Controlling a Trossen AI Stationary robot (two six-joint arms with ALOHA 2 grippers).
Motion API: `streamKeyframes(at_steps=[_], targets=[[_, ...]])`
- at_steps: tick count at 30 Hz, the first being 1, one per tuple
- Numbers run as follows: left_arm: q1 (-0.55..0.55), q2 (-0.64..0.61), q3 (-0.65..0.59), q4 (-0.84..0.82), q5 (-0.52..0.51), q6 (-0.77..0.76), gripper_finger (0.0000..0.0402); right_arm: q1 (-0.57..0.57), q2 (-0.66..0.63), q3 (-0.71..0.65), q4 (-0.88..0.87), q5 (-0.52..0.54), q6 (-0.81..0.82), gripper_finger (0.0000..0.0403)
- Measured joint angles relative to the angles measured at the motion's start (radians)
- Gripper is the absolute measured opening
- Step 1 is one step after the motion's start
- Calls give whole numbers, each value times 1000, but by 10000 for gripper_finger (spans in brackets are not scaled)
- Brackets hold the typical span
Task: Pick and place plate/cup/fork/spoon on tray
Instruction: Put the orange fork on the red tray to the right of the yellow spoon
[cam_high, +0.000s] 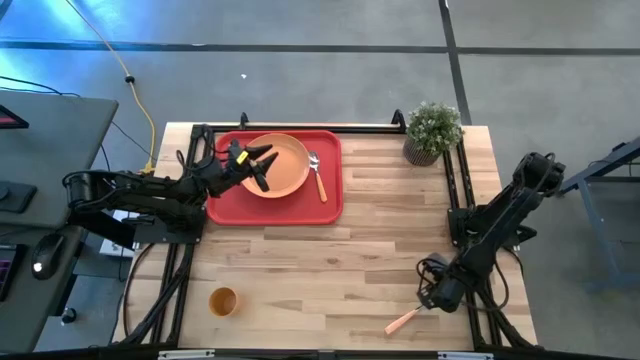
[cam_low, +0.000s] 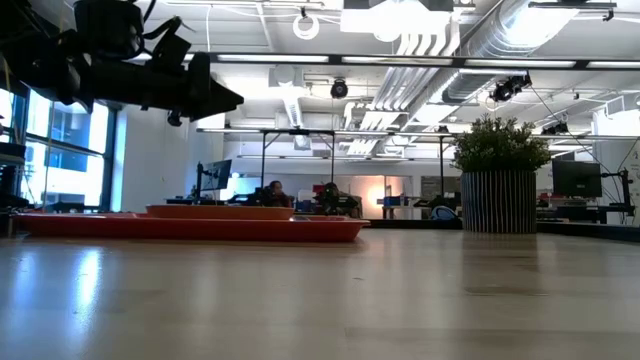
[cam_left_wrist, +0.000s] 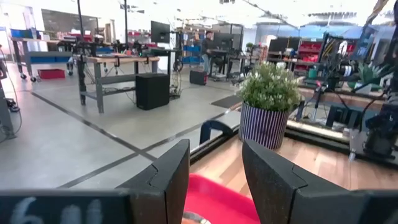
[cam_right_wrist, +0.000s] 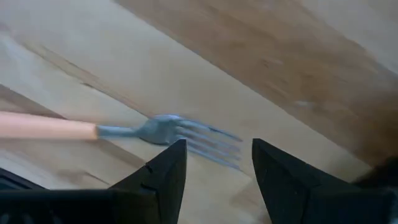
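Red tray (cam_high: 225, 203); orange plate (cam_high: 285, 170), cup (cam_high: 222, 301); fork (cam_right_wrist: 124, 130) handle salmon-orange, tines perhaps silver.

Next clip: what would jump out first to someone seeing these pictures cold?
The red tray at the table's far left, already carrying the orange plate with the spoon beside it. The left gripper hangs open over the plate. At the near right edge, the right gripper is open just above the fork, while the cup sits alone near left.
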Motion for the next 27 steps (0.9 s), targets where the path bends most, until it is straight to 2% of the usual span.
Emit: streamKeyframes(at_steps=[6,10,14,21,24,27], targets=[[0,0,0,8,0,0,140,18,-4,-102,209,3,3,190],[1,0,0,13,-2,0,140,30,-6,-130,267,0,-6,181],[1,0,0,28,-8,0,140,30,-15,-132,261,-8,-67,141],[1,0,0,30,-9,3,140,30,-71,-133,236,9,-100,18],[1,0,0,31,-10,4,140,30,-113,-131,236,50,-104,15],[1,0,0,34,-12,10,140,27,-163,-132,216,149,-106,10]])
